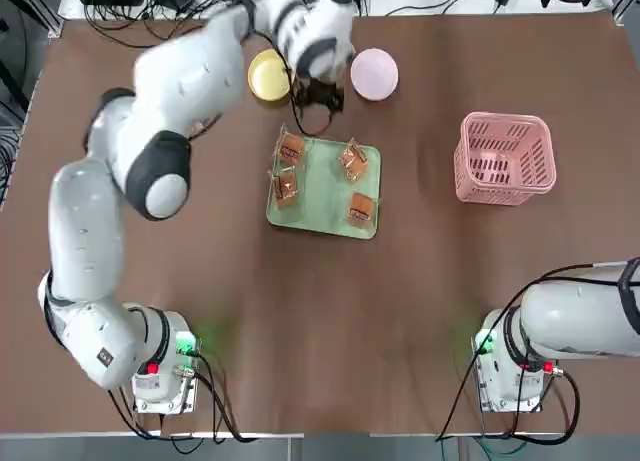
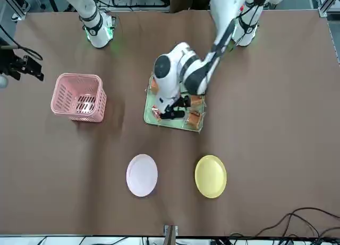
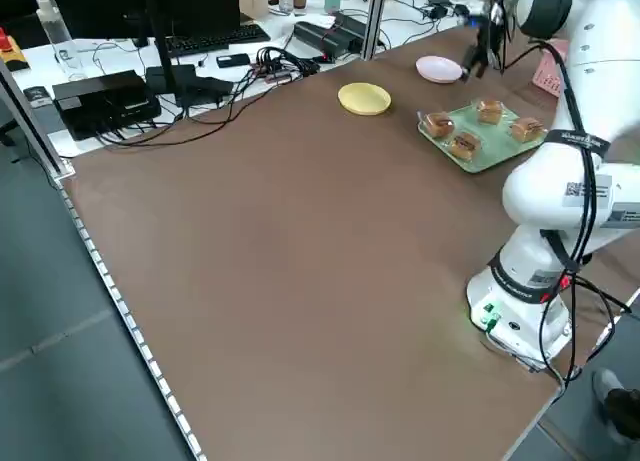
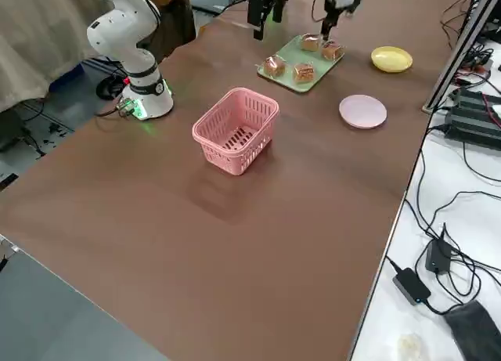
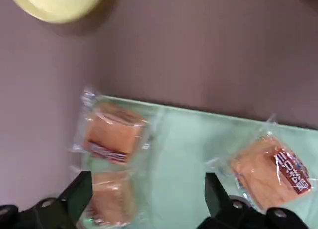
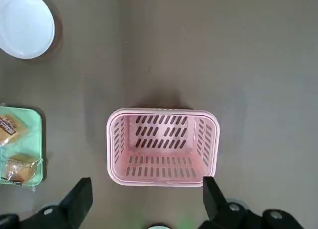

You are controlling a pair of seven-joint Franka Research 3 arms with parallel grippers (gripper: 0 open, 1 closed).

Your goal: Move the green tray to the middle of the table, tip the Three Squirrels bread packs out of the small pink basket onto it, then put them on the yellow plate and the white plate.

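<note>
The green tray lies at mid-table with several Three Squirrels bread packs on it. My left gripper hangs open over the tray's far edge, its fingers wide apart and holding nothing. In the left wrist view, one pack lies by the tray's corner and another pack farther along. The small pink basket stands upright and empty to the tray's right. My right gripper is open high above the basket. Beyond the tray are the yellow plate and the white plate, both bare.
Cables and equipment lie past the table's far edge. The left arm stretches diagonally over the table's left half. The right arm's base sits at the near right corner.
</note>
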